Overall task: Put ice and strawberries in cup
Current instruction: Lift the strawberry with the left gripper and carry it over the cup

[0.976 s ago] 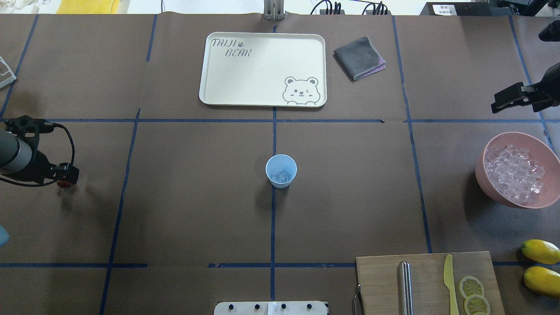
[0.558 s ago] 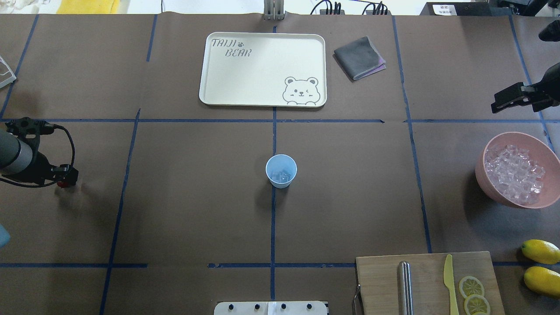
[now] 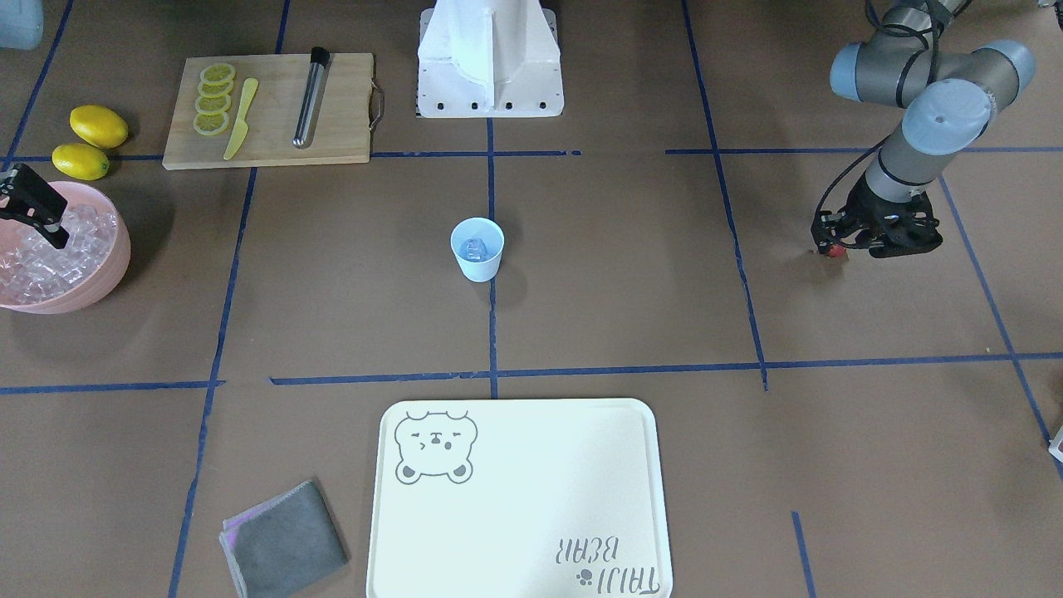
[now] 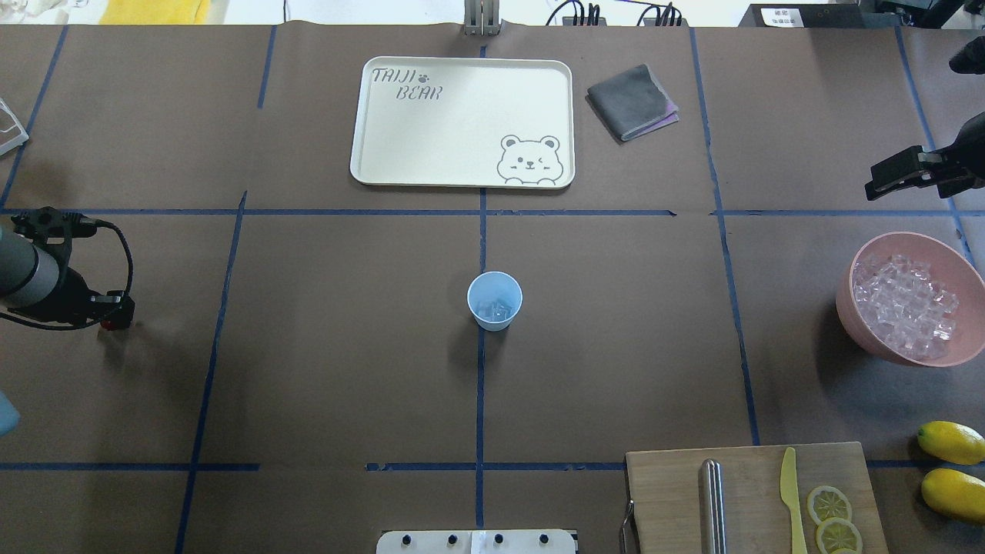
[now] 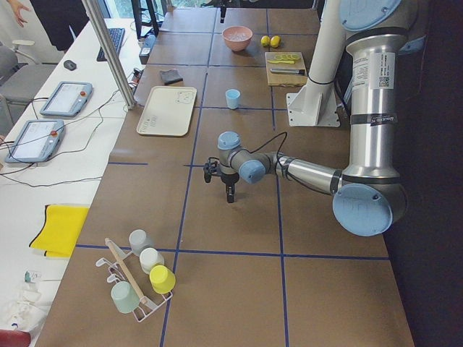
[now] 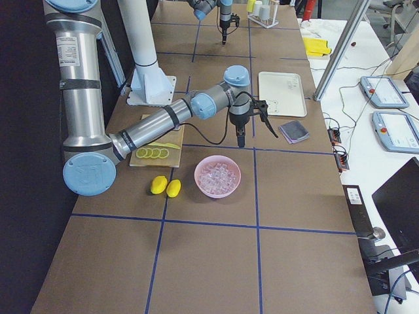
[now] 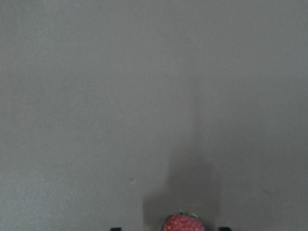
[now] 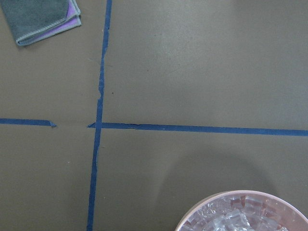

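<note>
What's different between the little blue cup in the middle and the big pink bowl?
The cup is small, pale blue and tapered; the bowl is much wider, pink and rounded. The cup holds only a few pieces of ice, while the bowl is nearly full of it. The cup stands mid-table; the bowl sits near the table's end. Both stand upright, open-topped, with clear ice inside.

The worktop (image 4: pixel 308 369) is covered in brown paper and divided into rectangles by blue tape lines (image 4: pixel 479 400). In the exterior left view, a white side table (image 5: pixel 65 189) is seen along the left of the frame. A slanted metal pole (image 5: pixel 108 50) rises at its edge.
</note>
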Tool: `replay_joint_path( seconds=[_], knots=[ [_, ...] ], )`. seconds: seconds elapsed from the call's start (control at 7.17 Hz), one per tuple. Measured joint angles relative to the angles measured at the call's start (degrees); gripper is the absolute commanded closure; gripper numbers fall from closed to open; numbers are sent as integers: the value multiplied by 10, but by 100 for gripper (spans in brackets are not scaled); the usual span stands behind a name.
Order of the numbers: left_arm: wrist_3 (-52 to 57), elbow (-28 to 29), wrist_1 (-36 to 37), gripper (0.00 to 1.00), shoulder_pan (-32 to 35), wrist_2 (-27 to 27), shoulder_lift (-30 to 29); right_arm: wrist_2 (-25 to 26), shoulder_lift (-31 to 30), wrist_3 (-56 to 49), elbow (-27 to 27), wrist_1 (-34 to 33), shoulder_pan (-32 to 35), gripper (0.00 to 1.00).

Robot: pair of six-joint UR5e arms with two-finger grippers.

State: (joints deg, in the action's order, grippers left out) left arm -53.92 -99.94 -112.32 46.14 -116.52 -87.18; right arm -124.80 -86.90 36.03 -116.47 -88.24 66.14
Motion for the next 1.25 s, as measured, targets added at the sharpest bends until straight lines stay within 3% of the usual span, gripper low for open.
replay_joint_path(
  seconds=[0.14,0.42,0.84,1.12,1.25],
  knots=[
    [1,0,0,100,0,-1,0,0,-1,0,-1,0,0,1],
    [1,-8,1,100,1,-4,0,0,-1,0,-1,1,0,1],
    [-13,-74,16,100,1,-5,-18,-1,-2,-1,-1,1,0,1],
    [-68,-109,30,100,-6,-8,-92,0,-3,-1,-1,1,0,1],
    [-118,-113,71,100,-27,-11,-157,0,-4,-1,-1,1,1,1]
  ],
)
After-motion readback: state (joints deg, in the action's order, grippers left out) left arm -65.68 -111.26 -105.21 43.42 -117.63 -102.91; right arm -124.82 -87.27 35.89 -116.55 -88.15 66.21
